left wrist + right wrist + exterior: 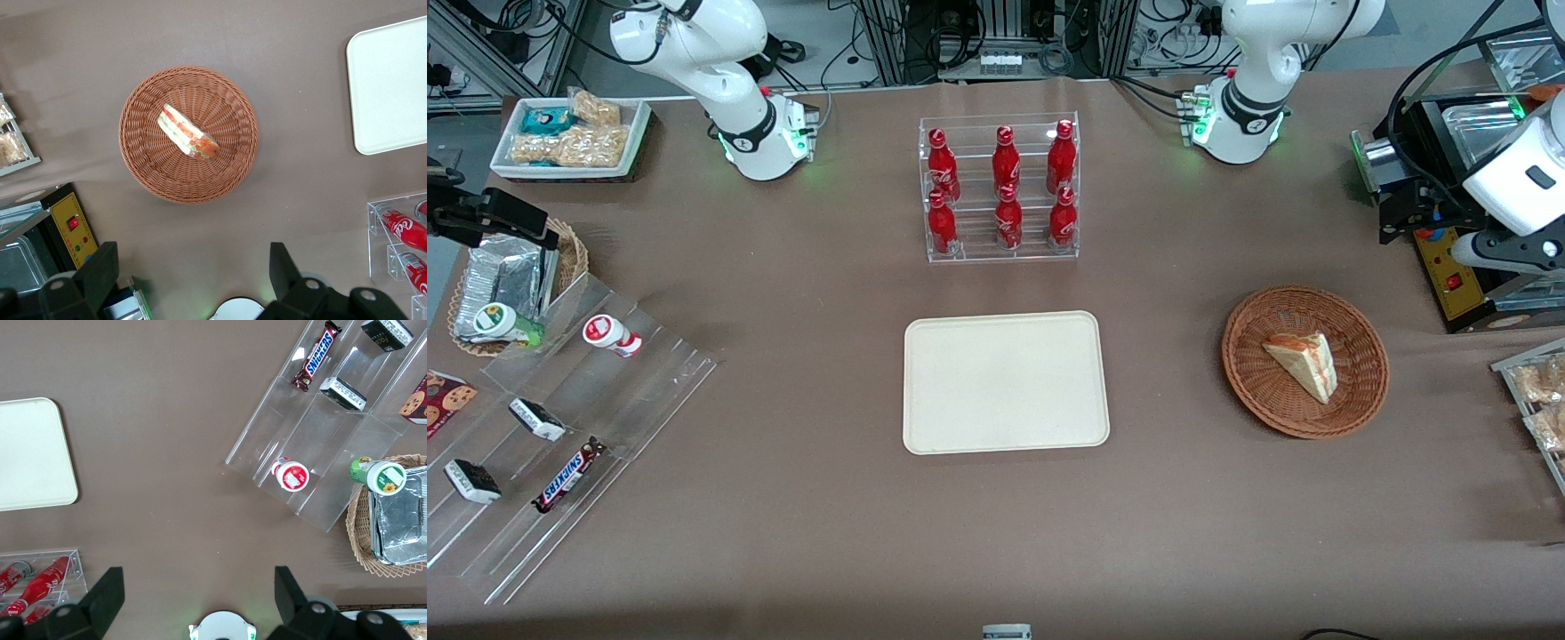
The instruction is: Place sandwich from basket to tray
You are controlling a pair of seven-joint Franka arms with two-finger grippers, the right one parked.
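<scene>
The sandwich (1303,364) (187,131), a pale bread wedge with red-orange and green filling, lies in the round reddish-brown wicker basket (1249,373) (143,167). The cream tray (1005,382) (393,87) lies flat and bare at the table's middle, beside the basket. My left gripper (1400,209) (193,273) hangs high above the table toward the working arm's end, farther from the front camera than the basket. It is open wide, and between its fingers (100,270) there is only the table far below.
A clear rack of red bottles (1000,191) (400,230) stands farther from the front camera than the tray. A black appliance with a yellow panel (1458,276) (70,227) sits under my arm. Snack packets (1538,391) lie at the table's edge nearby.
</scene>
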